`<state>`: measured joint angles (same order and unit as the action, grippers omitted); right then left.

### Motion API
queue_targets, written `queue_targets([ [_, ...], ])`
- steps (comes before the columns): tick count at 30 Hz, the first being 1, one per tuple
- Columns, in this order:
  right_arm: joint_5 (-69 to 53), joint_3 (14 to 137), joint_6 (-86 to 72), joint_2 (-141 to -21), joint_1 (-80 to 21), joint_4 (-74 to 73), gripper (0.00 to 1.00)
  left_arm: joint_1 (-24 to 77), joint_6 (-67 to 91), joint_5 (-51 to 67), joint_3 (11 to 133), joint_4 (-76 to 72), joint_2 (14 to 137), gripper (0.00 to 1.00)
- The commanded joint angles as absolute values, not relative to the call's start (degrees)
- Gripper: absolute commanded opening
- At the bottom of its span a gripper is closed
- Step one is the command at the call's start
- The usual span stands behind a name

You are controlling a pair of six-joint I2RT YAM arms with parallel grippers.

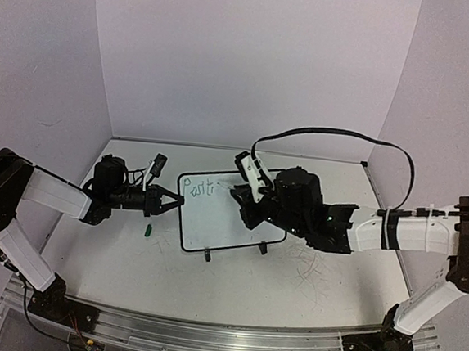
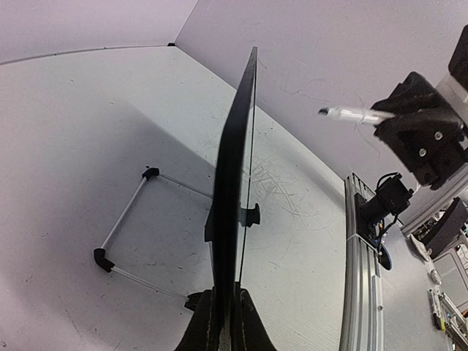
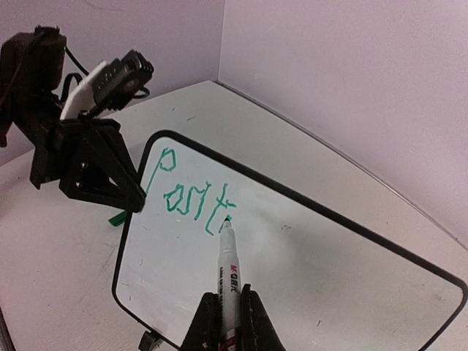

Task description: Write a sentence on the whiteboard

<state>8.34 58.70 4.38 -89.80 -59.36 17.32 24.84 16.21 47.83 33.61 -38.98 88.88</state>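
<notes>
The whiteboard (image 1: 224, 222) stands upright mid-table on small black feet. My left gripper (image 1: 169, 202) is shut on its left rim; in the left wrist view the board (image 2: 232, 183) runs edge-on out of the shut fingers (image 2: 208, 325). My right gripper (image 3: 228, 322) is shut on a white marker (image 3: 229, 270), whose tip is clear of the board face (image 3: 307, 278). The sentence (image 3: 191, 196) is green letters reading roughly "Posti", top left on the board, and shows in the top view too as the sentence (image 1: 200, 187). The marker tip hovers in front of the last letter.
A green marker cap (image 1: 147, 230) lies on the table left of the board. The wire stand (image 2: 126, 219) spreads behind the board. Faint grey scribbles (image 1: 308, 268) mark the tabletop. An aluminium rail (image 1: 204, 337) runs along the near edge. Walls close in on three sides.
</notes>
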Motion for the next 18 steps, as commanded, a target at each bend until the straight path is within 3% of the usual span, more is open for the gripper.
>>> queue_targets([
  [1, 7.92, 58.62, 5.95, -89.15, -58.82, 19.42, 0.00, 24.91, 14.09, 47.64, 33.84, -41.61, 86.66, 0.00],
  [18, 8.67, 59.17, 9.69, -90.82, -58.86, 19.25, 0.00, 24.87, 14.39, 46.80, 33.57, -41.46, 86.35, 0.00],
])
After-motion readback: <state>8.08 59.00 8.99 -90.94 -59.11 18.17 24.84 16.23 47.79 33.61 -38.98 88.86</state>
